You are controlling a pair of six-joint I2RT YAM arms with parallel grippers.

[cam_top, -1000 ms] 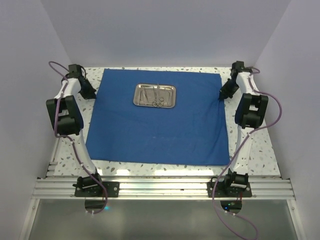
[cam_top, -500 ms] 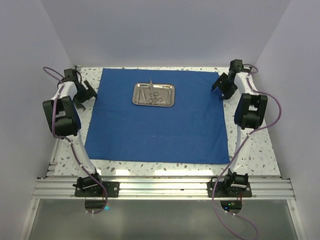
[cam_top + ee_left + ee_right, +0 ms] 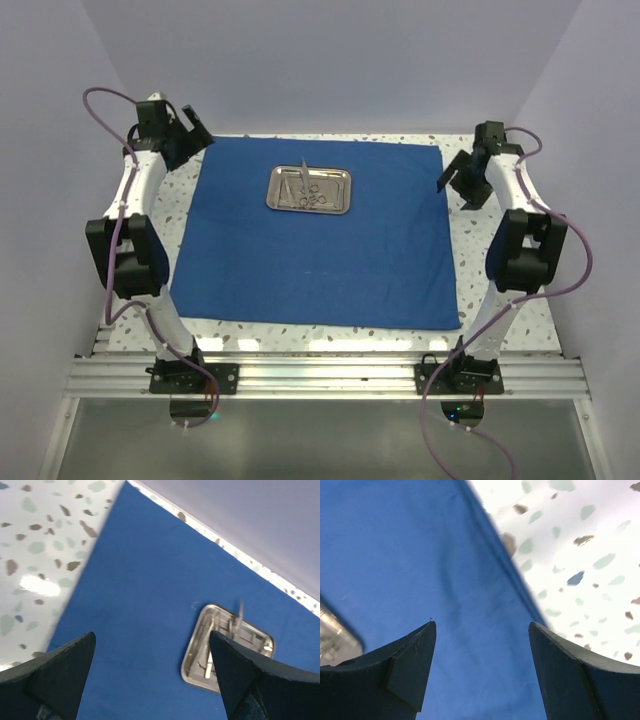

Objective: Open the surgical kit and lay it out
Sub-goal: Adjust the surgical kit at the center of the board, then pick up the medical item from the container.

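Top external view showing tray (image 3: 310, 211) lying crosswise on cloth (image 3: 320, 270) — left gripper (image 3: 198, 137) hanging wide, empty, seeming nearer the tray than right gripper (image 3: 462, 188), likewise gaping empty.

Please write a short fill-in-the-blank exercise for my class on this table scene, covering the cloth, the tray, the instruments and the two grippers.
1. The cloth spread over the table is ____ in colour.
2. Of the cloth's near and far halves, the steel tray sits on the ____ one.
3. The silver instruments lie inside the steel ____.
4. The left gripper and the right gripper both have their fingers ____, holding nothing.

Missing words: blue; far; tray; open
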